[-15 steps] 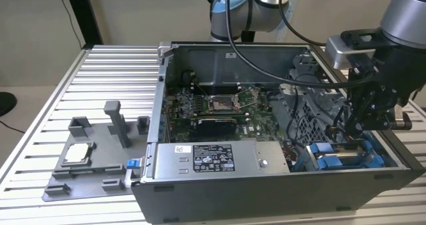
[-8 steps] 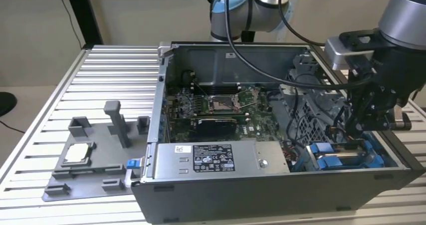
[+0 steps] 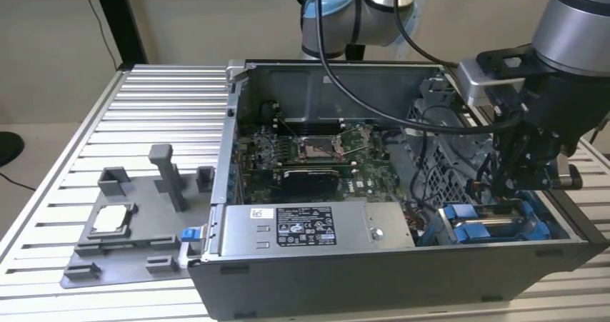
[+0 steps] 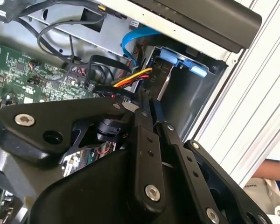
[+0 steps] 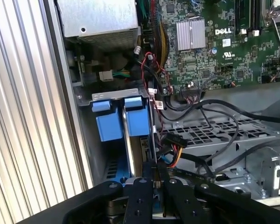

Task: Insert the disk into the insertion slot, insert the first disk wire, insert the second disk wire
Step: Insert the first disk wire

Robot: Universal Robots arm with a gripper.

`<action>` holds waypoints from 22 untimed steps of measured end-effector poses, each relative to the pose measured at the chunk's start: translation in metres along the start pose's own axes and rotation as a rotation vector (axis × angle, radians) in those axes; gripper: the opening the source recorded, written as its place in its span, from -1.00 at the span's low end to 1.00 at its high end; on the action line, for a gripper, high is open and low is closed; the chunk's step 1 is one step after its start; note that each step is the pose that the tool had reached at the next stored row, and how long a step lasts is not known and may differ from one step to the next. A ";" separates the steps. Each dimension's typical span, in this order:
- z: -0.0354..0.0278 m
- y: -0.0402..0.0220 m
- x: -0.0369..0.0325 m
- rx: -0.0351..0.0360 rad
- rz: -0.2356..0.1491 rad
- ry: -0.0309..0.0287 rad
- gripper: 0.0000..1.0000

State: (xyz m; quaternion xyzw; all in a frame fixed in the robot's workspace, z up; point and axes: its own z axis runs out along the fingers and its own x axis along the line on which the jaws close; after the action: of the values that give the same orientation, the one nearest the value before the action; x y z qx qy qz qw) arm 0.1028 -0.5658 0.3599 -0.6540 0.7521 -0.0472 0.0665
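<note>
- One narrow pinch at the end effector [image 5: 155, 168], fingers [image 4: 142, 140] pressed together.
- Hangs over the insertion slot [image 3: 491, 225], lower right in the exterior view.
- Shows the disk [image 5: 136, 122] seated there, beside coloured wires [image 5: 176, 156].

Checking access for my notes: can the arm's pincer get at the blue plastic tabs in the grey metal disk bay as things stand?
Probably yes: the pincer hangs just over the blue plastic tabs, the grey metal case is open, though black cables crowd alongside.
</note>
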 end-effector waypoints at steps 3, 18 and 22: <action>0.0016 0.0012 0.0010 0.0083 0.000 -0.0018 -1.00; 0.0078 0.0064 0.0020 0.0224 0.000 -0.0034 -1.00; 0.0093 0.0067 0.0021 0.0249 0.000 -0.0039 -1.00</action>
State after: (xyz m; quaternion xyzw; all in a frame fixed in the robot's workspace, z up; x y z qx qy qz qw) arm 0.0974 -0.5668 0.3496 -0.6534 0.7512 -0.0553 0.0761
